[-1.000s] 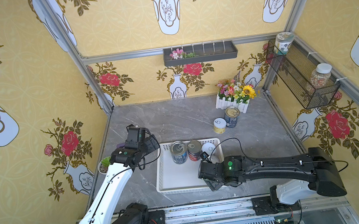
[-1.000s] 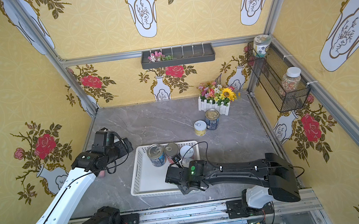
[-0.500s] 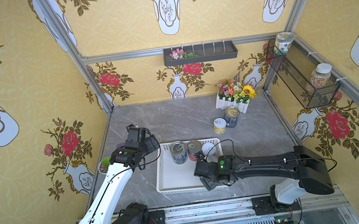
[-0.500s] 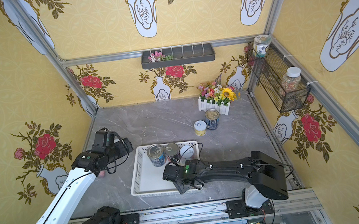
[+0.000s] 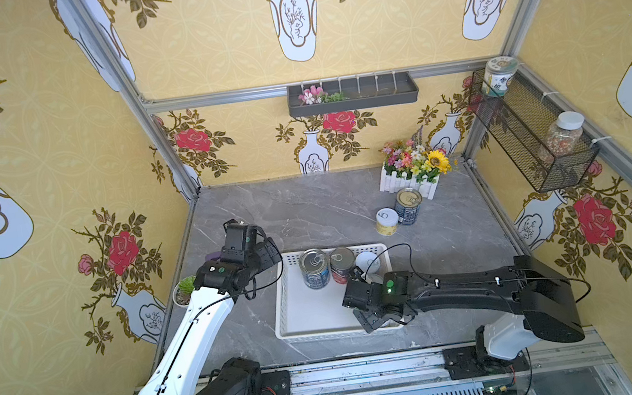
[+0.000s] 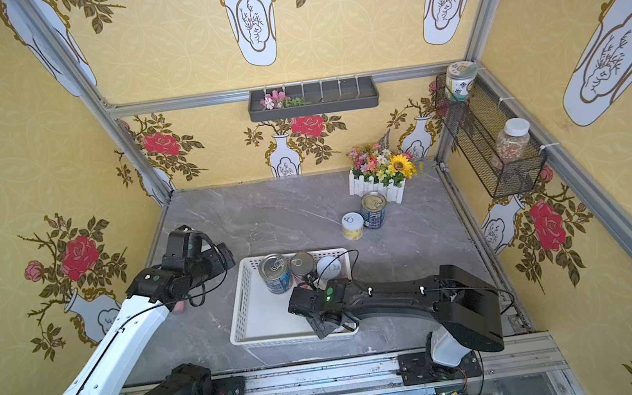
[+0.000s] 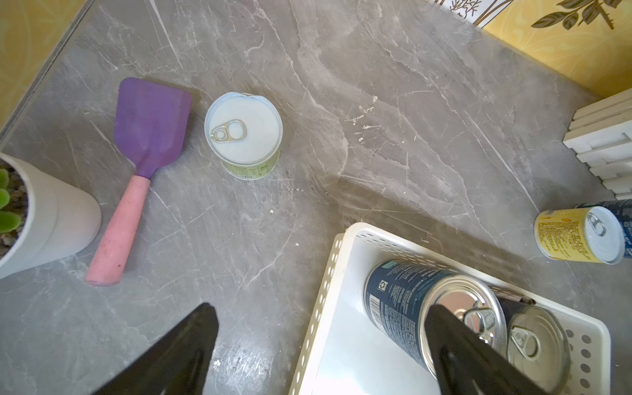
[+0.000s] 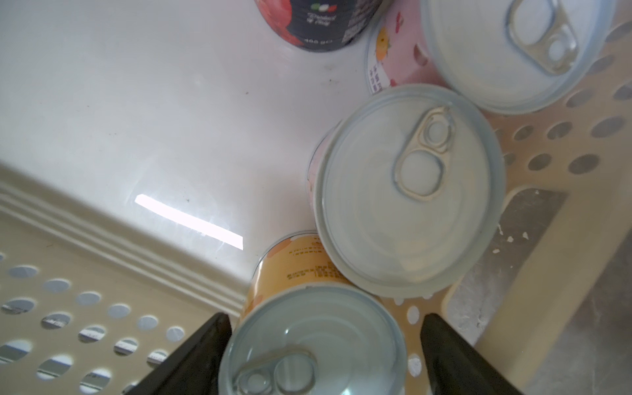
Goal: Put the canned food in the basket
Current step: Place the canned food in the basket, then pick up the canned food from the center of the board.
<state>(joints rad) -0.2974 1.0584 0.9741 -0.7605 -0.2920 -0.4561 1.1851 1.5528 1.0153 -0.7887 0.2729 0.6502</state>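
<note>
Right wrist view first: your right gripper [image 8: 325,318] hangs over the orange can [image 8: 318,345], its jaws spread to either side of the lid. There's a clear gap on one side, so they're parted and not clamping. That can stands upright in the basket [image 8: 68,256], tucked into the near corner on your right. Just behind it along the same basket wall is a pink can [image 8: 410,191], lid up and crowding the orange one. Past that comes a second pink can [image 8: 506,44], and the red can [image 8: 318,24] sits further into the basket. In both top views the blue can [image 5: 315,268] stands against the basket's far wall, right beside the red can. Now your left gripper [image 7: 321,307]: it's gaping wide with nothing between its fingers, hovering at the basket's far left corner. Out on the table, well clear of that corner, the green can [image 7: 243,131] stands alone beside a purple spatula [image 7: 147,136], with a white plant pot [image 7: 51,219] further out. Beyond the basket's far right corner, the yellow can [image 5: 387,221] and the outside blue can [image 5: 408,205] stand just beside each other.
</note>
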